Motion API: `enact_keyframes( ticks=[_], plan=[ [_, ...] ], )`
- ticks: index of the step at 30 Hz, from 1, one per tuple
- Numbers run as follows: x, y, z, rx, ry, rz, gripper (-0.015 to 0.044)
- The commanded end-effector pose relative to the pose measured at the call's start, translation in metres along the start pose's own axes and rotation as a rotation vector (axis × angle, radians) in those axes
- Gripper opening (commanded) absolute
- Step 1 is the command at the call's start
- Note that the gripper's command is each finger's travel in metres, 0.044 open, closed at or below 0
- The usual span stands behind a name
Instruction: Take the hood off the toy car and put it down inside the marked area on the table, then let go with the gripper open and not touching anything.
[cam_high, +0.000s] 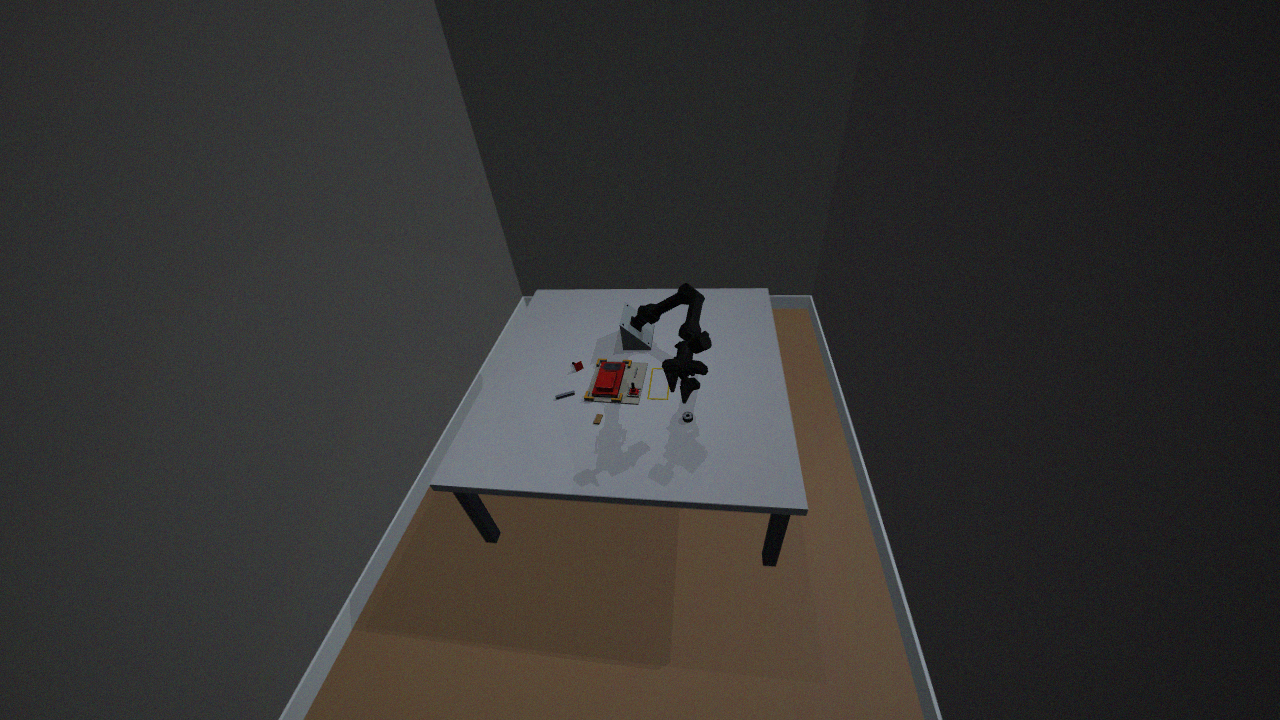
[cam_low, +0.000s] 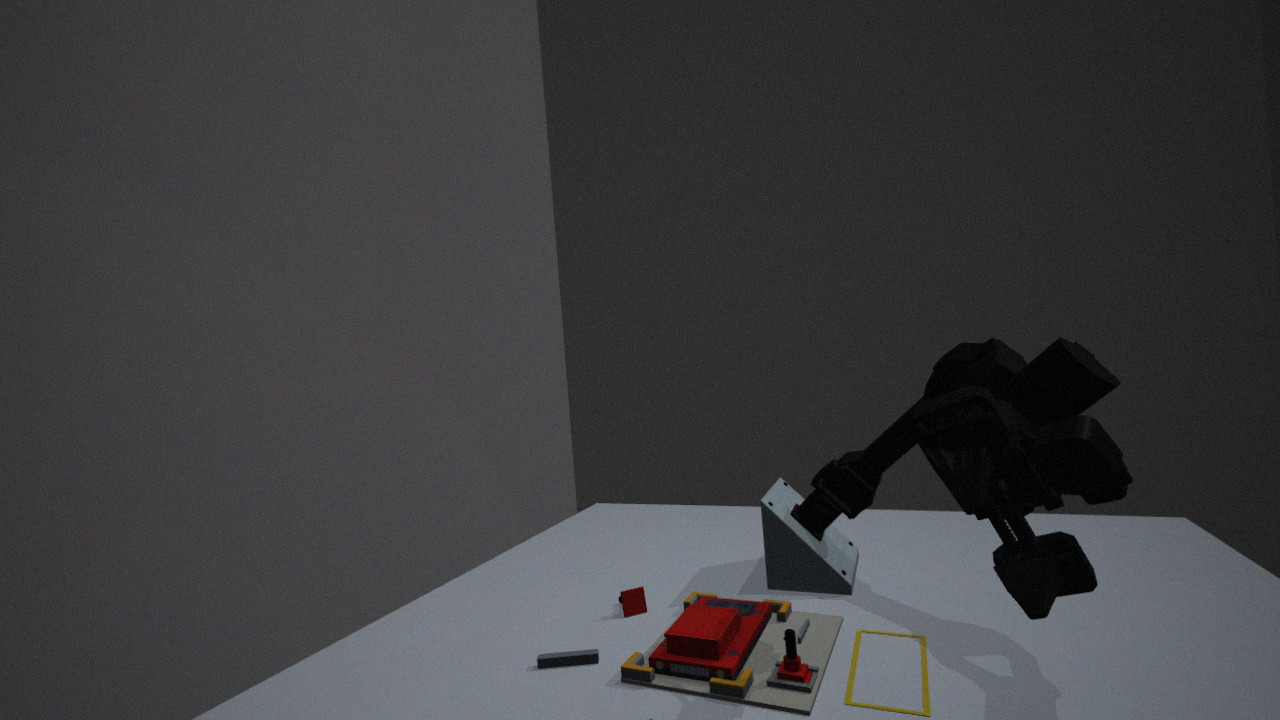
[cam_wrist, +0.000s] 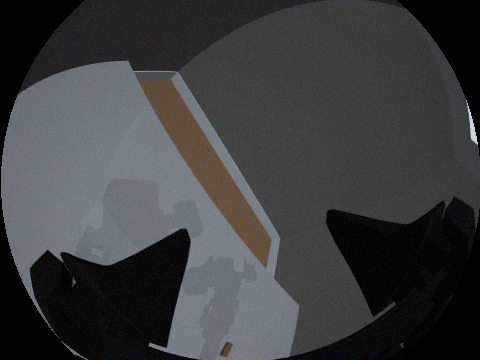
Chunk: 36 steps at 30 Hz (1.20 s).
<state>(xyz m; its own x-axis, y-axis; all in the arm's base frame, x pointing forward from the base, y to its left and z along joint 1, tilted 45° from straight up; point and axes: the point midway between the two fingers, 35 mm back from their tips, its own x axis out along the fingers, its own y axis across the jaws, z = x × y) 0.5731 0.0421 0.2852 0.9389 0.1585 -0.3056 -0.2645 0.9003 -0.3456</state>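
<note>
Dim grey walls surround a pale grey table. The black gripper hangs wide apart, empty, above the table beside the yellow-outlined rectangle; the red blocky toy car, hood on, sits beside that rectangle.

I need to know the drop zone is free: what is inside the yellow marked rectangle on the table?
Inside the yellow marked rectangle only bare table and the arm's shadow show. The open gripper hangs above, beside it, covering none of it in the exterior view. The toy car sits outside.
</note>
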Motion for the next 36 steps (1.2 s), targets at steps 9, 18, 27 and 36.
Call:
enact_keyframes(
  ticks=[9,18,27,36],
  plan=[
    [0.002,-0.008,-0.160,0.108,0.409,0.195,0.0440],
    [-0.032,-0.002,-0.262,0.289,0.671,0.361,0.0440],
    [-0.092,0.013,-0.347,0.590,0.901,0.557,0.0440],
    [-0.153,0.033,-0.387,0.981,1.027,0.743,0.0440]
  ],
)
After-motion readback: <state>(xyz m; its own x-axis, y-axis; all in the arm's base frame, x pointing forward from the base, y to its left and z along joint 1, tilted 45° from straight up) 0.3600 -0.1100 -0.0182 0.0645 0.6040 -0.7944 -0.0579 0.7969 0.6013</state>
